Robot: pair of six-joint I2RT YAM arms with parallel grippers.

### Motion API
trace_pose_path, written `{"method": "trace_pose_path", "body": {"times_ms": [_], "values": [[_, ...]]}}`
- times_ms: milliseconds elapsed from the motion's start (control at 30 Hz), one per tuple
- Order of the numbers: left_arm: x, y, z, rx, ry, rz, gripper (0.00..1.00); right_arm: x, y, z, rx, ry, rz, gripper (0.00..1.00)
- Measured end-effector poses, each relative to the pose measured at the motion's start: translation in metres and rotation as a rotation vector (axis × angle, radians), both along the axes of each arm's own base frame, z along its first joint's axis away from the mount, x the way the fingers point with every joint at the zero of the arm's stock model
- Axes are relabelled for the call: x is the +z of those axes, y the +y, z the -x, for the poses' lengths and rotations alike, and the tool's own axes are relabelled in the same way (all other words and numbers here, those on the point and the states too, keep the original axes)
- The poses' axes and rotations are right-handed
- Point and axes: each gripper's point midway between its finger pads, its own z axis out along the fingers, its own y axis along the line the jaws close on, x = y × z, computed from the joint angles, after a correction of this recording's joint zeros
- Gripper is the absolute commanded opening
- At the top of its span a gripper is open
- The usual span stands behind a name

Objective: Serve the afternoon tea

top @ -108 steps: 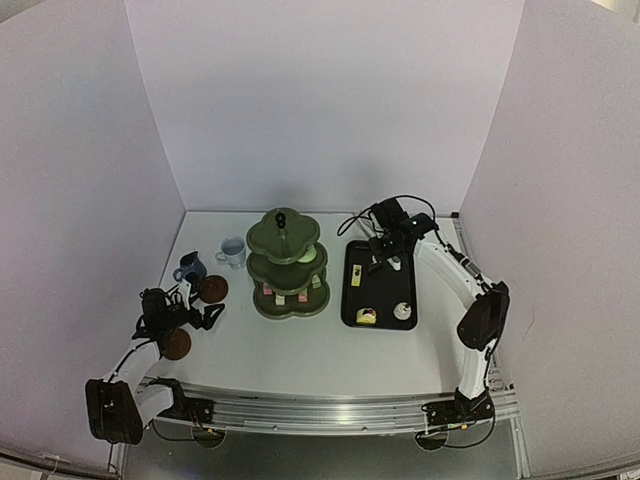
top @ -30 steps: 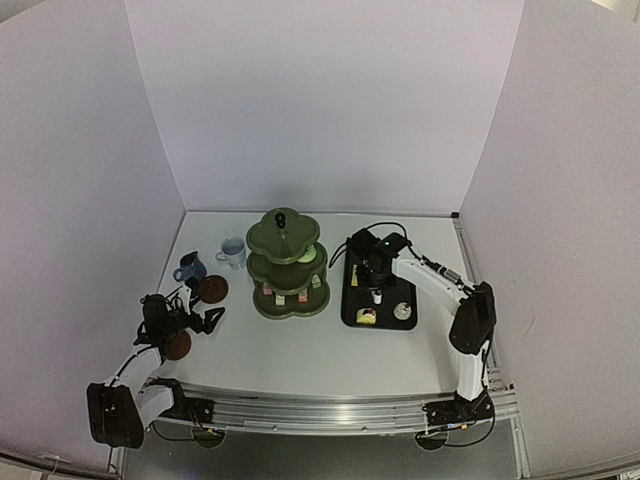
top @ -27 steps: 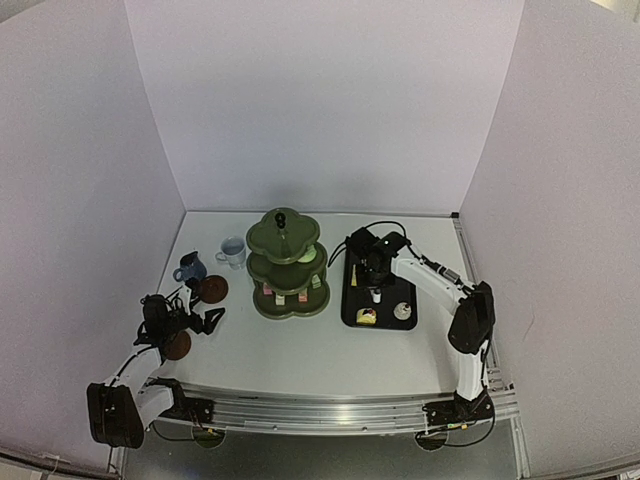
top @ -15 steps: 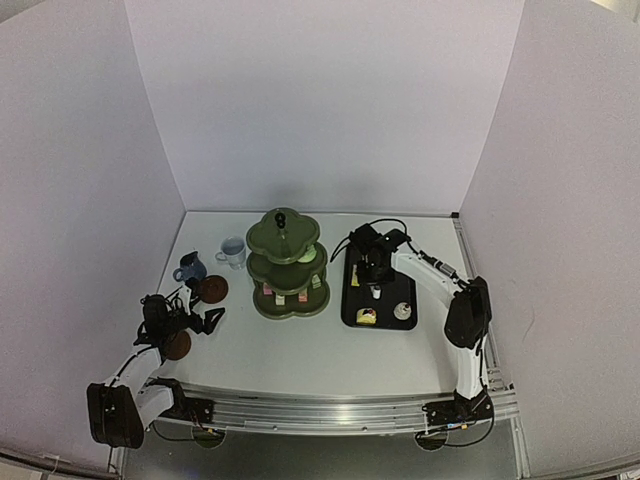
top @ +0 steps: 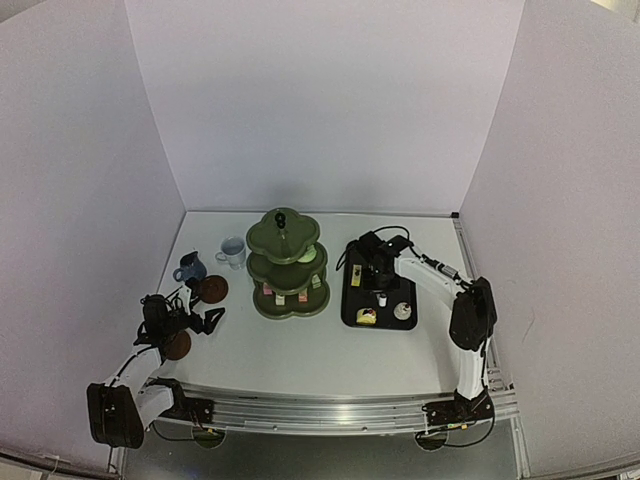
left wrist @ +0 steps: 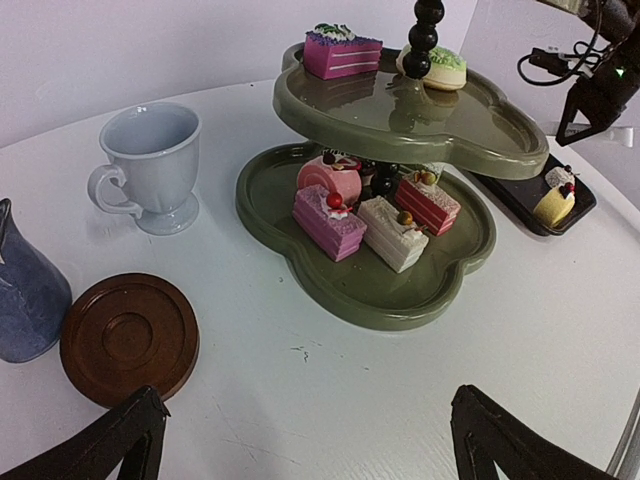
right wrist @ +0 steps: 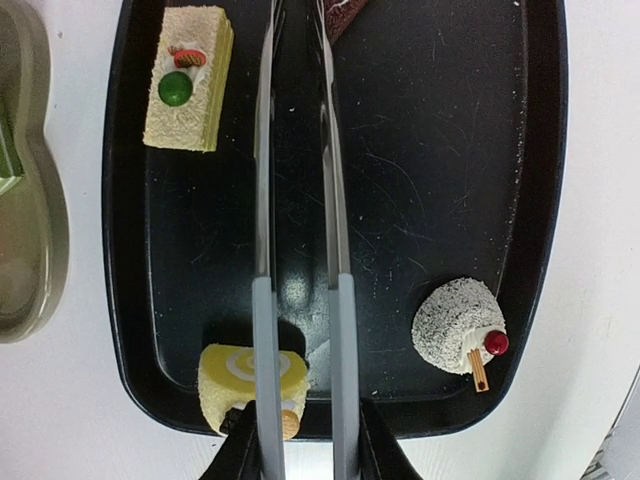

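Dark green three-tier stand (top: 287, 240), mid-table, cakes (left wrist: 330, 220) on its tiers. Black tray (right wrist: 440, 150) just right, more cakes inside. Right gripper (right wrist: 300, 445) clamped on metal tongs (right wrist: 262, 200) above tray. Left gripper (left wrist: 305, 400) jaws wide apart, empty. Pale mug (left wrist: 155, 170), blue jug (left wrist: 25, 300), brown saucer (left wrist: 128, 338) left of stand.

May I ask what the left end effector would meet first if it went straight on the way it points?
Probably the bottom tier of the green stand, over the table; depth is unclear.
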Motion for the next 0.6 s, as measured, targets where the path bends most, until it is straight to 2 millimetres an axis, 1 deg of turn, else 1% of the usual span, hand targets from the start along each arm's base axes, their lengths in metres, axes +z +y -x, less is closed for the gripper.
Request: {"method": "trace_pose_path", "body": {"times_ms": [133, 233, 333, 433, 600], "values": [[0.0, 0.0, 0.0, 0.0, 0.0, 0.0, 1.0, 0.02, -0.001, 0.003, 0.002, -0.03, -0.029, 0.25], [0.0, 0.0, 0.0, 0.0, 0.0, 0.0, 1.0, 0.032, -0.004, 0.01, 0.004, -0.038, -0.048, 0.25], [0.0, 0.0, 0.0, 0.0, 0.0, 0.0, 1.0, 0.034, -0.01, 0.024, 0.011, -0.011, -0.052, 0.24], [0.0, 0.0, 0.0, 0.0, 0.0, 0.0, 1.0, 0.029, -0.015, 0.037, 0.017, 0.034, -0.029, 0.24], [0.0, 0.0, 0.0, 0.0, 0.0, 0.0, 1.0, 0.026, -0.018, 0.05, 0.028, 0.076, 0.003, 0.26]]}}
